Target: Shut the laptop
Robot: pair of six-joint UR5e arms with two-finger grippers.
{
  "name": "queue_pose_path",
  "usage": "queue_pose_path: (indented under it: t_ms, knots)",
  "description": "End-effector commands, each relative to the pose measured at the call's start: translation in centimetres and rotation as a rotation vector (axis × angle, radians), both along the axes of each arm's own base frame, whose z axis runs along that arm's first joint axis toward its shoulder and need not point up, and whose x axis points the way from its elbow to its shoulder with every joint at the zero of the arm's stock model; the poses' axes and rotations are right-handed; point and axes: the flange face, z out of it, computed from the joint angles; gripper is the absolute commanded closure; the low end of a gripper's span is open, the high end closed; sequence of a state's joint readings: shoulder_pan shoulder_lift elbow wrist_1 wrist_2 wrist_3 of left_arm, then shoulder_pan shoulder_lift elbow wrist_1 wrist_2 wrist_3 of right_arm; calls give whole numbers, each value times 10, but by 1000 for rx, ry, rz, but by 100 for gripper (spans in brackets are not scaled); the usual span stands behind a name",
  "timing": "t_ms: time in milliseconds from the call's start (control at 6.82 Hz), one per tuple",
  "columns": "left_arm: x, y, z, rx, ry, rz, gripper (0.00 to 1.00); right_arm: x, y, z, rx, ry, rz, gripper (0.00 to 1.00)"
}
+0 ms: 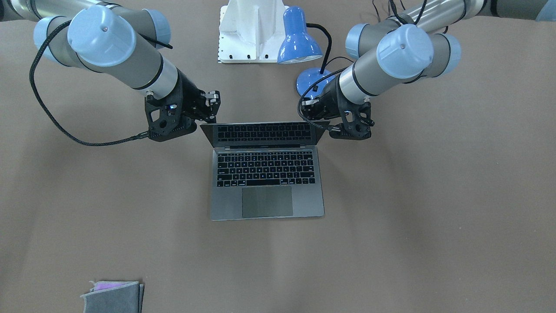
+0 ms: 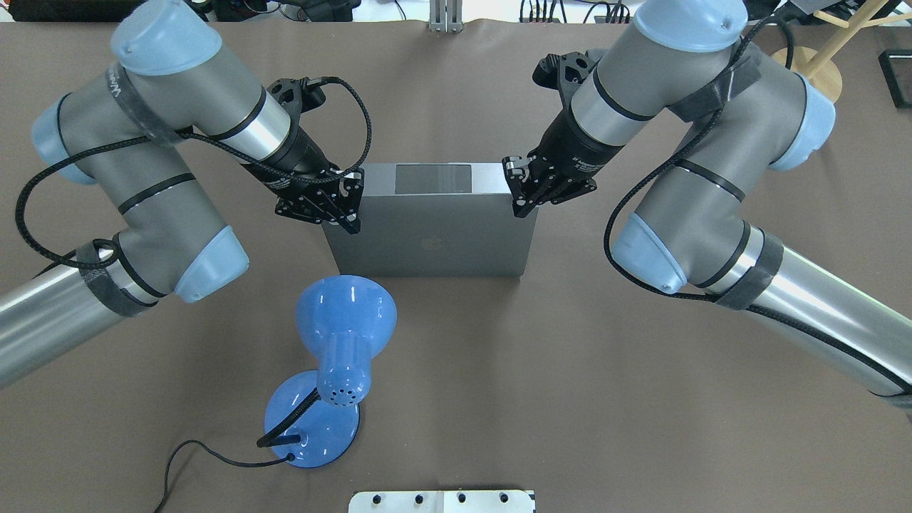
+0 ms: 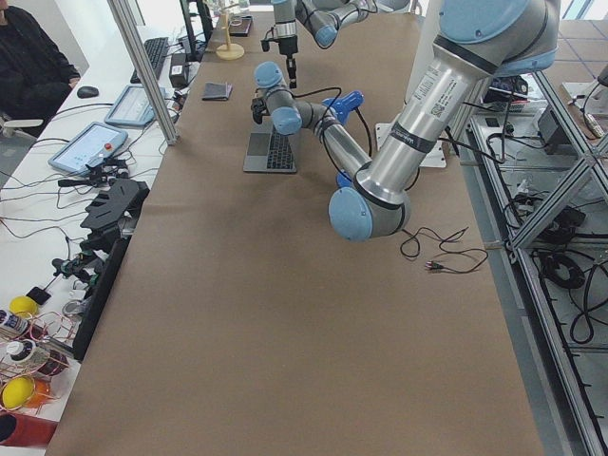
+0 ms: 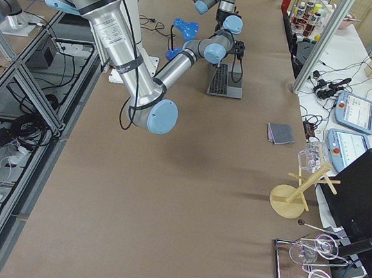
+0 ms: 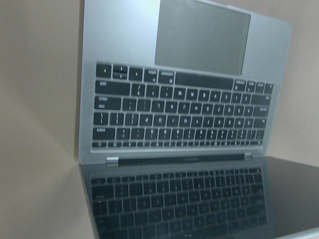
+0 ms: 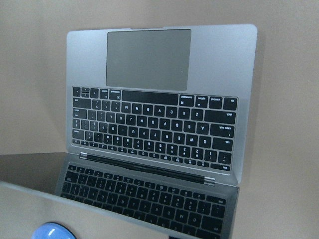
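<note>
Laptop (image 2: 431,235): you had its lid leaning partway over the keys, not yet shut; left hand (image 2: 350,205) and right hand (image 2: 516,189) at its top corners, both pressed together.

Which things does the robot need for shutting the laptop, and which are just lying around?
For the job: laptop, left gripper, right gripper.
Just lying around: blue desk lamp, grey felt pouch, wooden stand.

Supervisor: Classification of premises?
Inspector: Robotics laboratory. 2 industrial arms, left arm (image 3: 408,123) and right arm (image 4: 116,37), stood at a long brown table (image 3: 266,332). Aluminium framing (image 3: 142,66), loose cables (image 3: 437,252) and a control pendant (image 3: 92,144) on the side bench (image 3: 28,161) confirmed it.
</note>
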State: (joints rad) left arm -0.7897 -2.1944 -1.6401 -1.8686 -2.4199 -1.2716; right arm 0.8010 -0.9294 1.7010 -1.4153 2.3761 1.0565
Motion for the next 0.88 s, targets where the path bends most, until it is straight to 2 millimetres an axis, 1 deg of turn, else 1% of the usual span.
queue_pose_path:
  t_ms: [0, 293, 440, 586, 733]
  knots:
    - [11, -24, 6, 15, 4, -25, 100, -2, -30, 0, 3, -3, 29, 100]
    - [18, -37, 13, 29, -14, -59, 100, -17, -58, -5, -14, 19, 44, 100]
    - [28, -51, 19, 53, -18, -83, 100, -32, -77, -4, 0, 20, 59, 100]
    - [37, -62, 33, 67, -19, -100, 100, -45, -92, 6, 7, 20, 65, 100]
    - [41, -65, 41, 65, -23, -100, 100, -56, -105, 9, 1, 33, 73, 100]
